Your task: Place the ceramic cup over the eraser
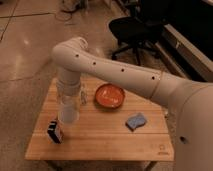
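Jaws above ceramic cup (68,114) — eraser (55,131) just beside; uncovered

One bench (100,145) carries one eraser (55,131), one orange-red bowl (109,96) and one wavy light-blue flat piece (136,121). There is one robot arm (115,72). Its one end effector (69,105) hangs over the bench's left part, just above and right of the eraser, with one ceramic cup (68,116) at its tip. One thin white bottle (83,97) shows just beside the arm. One black office chair (131,31) stands beyond the bench.
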Tool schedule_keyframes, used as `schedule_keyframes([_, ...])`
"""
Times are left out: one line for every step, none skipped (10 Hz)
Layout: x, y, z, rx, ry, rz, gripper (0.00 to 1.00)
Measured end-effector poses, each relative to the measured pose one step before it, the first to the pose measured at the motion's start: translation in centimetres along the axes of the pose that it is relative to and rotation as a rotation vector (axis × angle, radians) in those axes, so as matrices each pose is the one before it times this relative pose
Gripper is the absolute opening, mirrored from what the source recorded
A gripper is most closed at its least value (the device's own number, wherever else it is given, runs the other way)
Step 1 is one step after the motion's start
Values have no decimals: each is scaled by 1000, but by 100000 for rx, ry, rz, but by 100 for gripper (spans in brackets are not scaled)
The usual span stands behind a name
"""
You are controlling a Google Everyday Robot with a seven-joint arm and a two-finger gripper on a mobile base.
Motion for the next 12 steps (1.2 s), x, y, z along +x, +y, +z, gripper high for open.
schedule_keyframes([-411, -602, 265, -490, -882, -1483, 0])
schedule_keyframes([-579, -537, 342, -723, -1120, -1686, 0])
schedule_keyframes([-488, -354, 324, -616, -795, -1272, 0])
schedule_keyframes([-674, -544, 469, -807, -1124, -1765, 0])
schedule_keyframes([-358, -410, 431, -347, -796, -944, 0])
schedule_keyframes([-289, -383, 379, -154, -627, -750, 0])
schedule_keyframes([-322, -614, 443, 153, -503, -722, 0])
schedule_keyframes([-295, -689, 549, 84, -270, -690, 0])
schedule_keyframes([-182, -380, 408, -281, 37, -493, 0])
schedule_keyframes([-85, -198, 554, -1162, 729, -405, 0])
schedule_keyframes([-7, -21, 704, -1972, 1453, -183, 0])
schedule_keyframes([120, 23, 563, -1869, 2004, 73, 0])
